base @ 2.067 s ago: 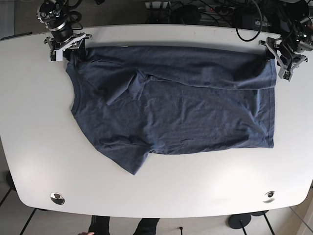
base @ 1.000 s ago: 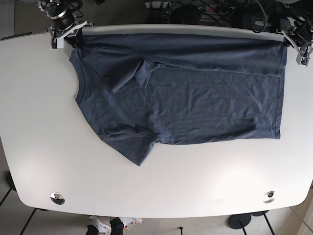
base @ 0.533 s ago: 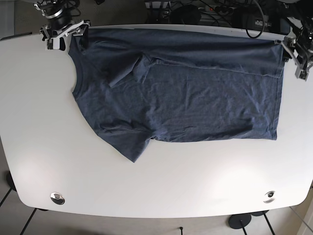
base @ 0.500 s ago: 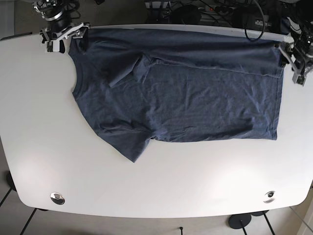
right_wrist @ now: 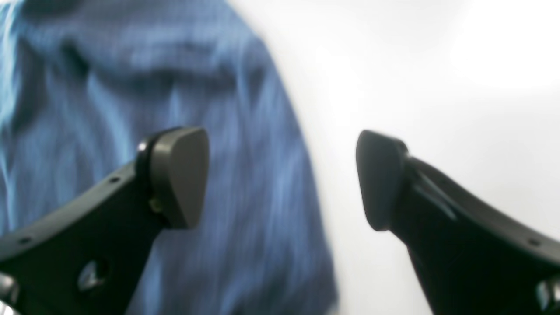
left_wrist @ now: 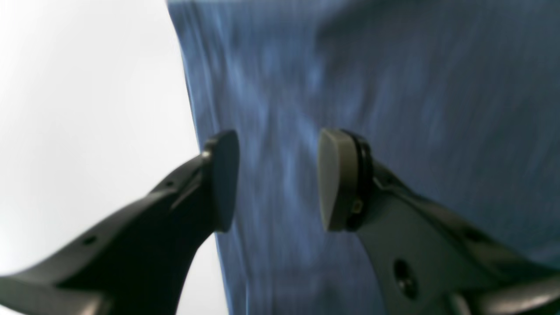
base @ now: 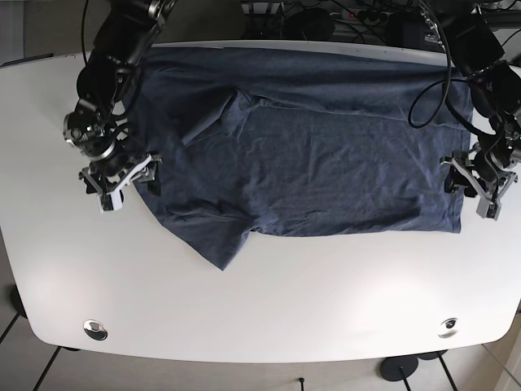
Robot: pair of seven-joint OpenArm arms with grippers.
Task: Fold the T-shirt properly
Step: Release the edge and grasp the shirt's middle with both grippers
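Observation:
A dark blue T-shirt (base: 309,155) lies spread on the white table (base: 269,309), collar to the left, hem to the right, with its far edge folded over and one sleeve pointing to the near left. My left gripper (base: 472,186) hovers open at the hem's near right corner. In the left wrist view the fabric (left_wrist: 393,87) edge runs under its left finger and nothing is pinched. My right gripper (base: 122,181) stands open at the shirt's left edge below the collar. In the right wrist view the cloth (right_wrist: 153,78) edge lies under the gap.
Cables and power gear (base: 342,16) crowd the floor behind the table's far edge. Two round fittings (base: 95,329) (base: 448,327) sit near the front corners. Bare white tabletop surrounds the shirt on the left, right and front.
Both arms have left the shirt's far corners and come toward the front, to the shirt's left and right edges. The shirt lies where it was half a second ago.

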